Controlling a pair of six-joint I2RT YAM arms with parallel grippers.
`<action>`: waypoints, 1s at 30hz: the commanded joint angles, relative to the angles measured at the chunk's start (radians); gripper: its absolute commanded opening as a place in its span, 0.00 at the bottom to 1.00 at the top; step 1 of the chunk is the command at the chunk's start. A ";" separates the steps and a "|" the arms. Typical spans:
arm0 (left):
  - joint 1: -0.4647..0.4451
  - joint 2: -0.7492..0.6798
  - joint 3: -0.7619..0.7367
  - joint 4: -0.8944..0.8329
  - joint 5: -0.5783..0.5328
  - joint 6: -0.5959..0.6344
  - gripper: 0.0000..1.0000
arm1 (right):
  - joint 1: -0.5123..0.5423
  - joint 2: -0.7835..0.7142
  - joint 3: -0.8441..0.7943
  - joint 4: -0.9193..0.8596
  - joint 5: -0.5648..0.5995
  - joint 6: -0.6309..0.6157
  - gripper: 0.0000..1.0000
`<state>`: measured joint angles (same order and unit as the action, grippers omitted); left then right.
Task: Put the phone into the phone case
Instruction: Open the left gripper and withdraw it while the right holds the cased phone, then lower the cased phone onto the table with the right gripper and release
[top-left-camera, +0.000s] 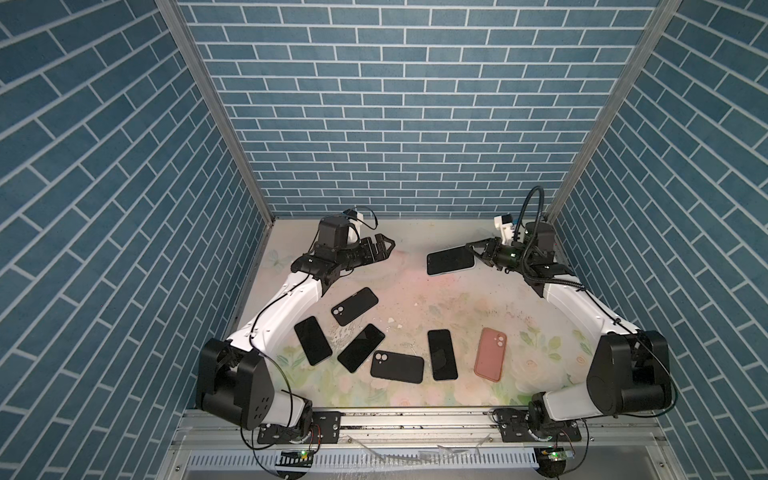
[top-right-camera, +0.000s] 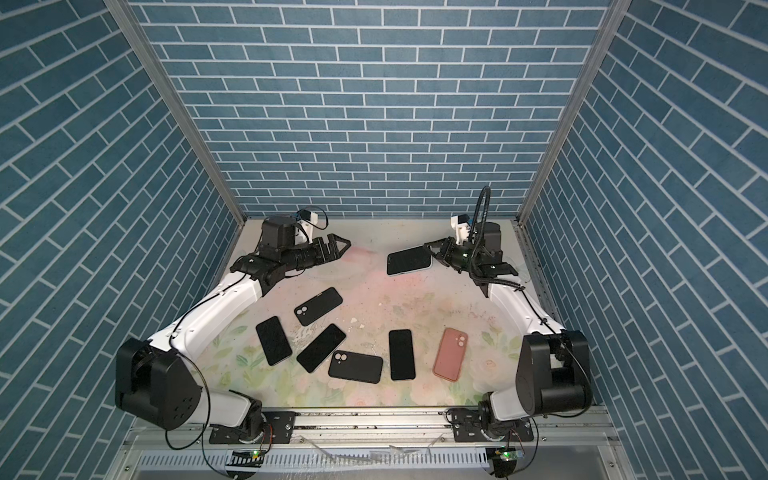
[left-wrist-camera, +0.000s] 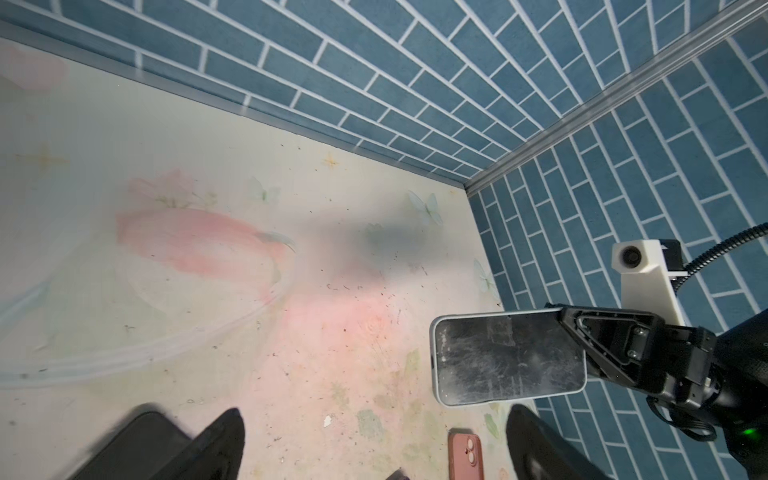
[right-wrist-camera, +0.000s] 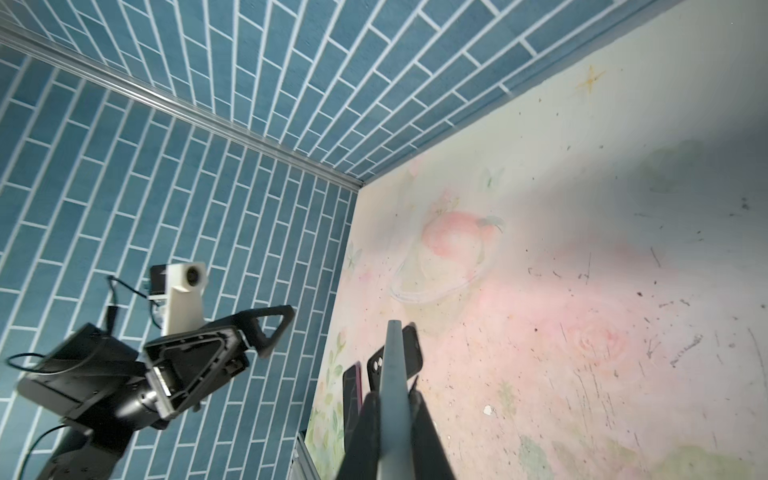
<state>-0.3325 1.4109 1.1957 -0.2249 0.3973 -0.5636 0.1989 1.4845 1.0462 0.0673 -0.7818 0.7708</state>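
Phone (top-left-camera: 451, 260) hung stiff, slick, likely fragile, pinched at one short end by the right gripper (top-left-camera: 472, 249); left gripper (top-left-camera: 388, 248) gaped empty; long edges looked the safest hold.

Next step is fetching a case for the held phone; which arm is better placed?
Left. The left pincer is open and empty, with a black case lying close by on its side. The right pincer is shut on the phone.
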 joint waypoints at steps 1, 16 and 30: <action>0.011 -0.067 -0.014 -0.045 -0.081 0.087 0.99 | 0.047 0.058 0.040 0.013 0.019 -0.038 0.00; 0.029 -0.145 -0.082 -0.067 -0.045 0.173 1.00 | 0.089 0.365 0.416 -0.562 -0.167 -0.405 0.00; 0.033 -0.127 -0.060 -0.211 0.081 0.289 0.99 | 0.151 0.887 1.101 -1.439 -0.209 -0.975 0.00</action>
<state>-0.3061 1.2903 1.1225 -0.3855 0.4416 -0.3161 0.3218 2.2967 2.0083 -1.0676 -0.9447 -0.0078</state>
